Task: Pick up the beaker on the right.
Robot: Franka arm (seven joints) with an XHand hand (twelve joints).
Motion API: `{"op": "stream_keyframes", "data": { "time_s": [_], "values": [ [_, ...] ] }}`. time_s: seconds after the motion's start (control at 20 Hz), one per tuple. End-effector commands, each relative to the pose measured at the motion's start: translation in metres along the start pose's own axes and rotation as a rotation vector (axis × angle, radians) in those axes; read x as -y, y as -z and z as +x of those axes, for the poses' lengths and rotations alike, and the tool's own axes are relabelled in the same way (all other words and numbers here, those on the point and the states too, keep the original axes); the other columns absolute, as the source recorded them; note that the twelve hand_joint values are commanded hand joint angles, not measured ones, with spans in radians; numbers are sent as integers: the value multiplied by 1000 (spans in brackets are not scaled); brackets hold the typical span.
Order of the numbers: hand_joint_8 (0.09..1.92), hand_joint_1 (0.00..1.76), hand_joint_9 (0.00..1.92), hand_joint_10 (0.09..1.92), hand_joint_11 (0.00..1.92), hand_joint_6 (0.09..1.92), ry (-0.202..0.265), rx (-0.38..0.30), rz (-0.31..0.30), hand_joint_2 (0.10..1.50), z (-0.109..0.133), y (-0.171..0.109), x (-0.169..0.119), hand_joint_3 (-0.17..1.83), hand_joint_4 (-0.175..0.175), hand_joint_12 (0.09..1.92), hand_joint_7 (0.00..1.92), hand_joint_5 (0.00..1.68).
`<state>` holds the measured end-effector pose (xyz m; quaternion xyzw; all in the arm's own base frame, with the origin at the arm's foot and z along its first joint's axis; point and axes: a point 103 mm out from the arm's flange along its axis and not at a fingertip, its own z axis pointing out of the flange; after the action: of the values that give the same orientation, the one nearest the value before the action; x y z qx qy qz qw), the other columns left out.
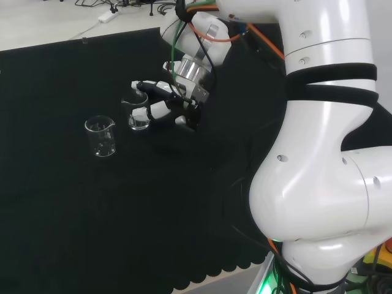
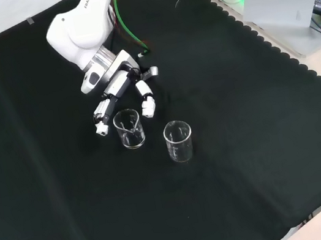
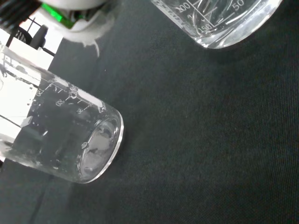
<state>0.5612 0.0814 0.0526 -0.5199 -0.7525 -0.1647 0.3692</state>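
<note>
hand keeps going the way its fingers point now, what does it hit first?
Most likely the nearer beaker: the hand has its fingers spread on both sides of it, apparently just short of contact. The other beaker stands off to the side.

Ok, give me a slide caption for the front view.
The hand reaches down around one clear beaker while a second beaker stands apart on the black cloth.

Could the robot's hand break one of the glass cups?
Maybe. The hand has its fingers spread on either side of the nearer beaker but not closed on it, so a clumsy squeeze might tip it or let the smooth glass slip. The other beaker stands close beside it on the black cloth, and a sideways nudge could knock the two together.
</note>
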Motion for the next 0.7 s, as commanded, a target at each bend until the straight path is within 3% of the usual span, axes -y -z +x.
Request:
{"op": "stream_keyframes", "data": {
  "time_s": [0.05, 0.3, 0.45, 0.7],
  "values": [
    [575, 853, 189, 630, 0, 87, 3, -14, -19, 526, -1, -2, -3, 600, -55, 983, 129, 218],
    [577, 858, 200, 629, 0, 87, -5, -31, -27, 525, -5, -5, -4, 604, -53, 989, 143, 231],
    [577, 860, 207, 628, 0, 87, -14, -14, -22, 525, -1, -22, -19, 607, -53, 994, 151, 239],
    [573, 864, 224, 621, 0, 87, 16, -52, -31, 522, -3, -12, -13, 615, -49, 1013, 170, 266]
  ]
}}
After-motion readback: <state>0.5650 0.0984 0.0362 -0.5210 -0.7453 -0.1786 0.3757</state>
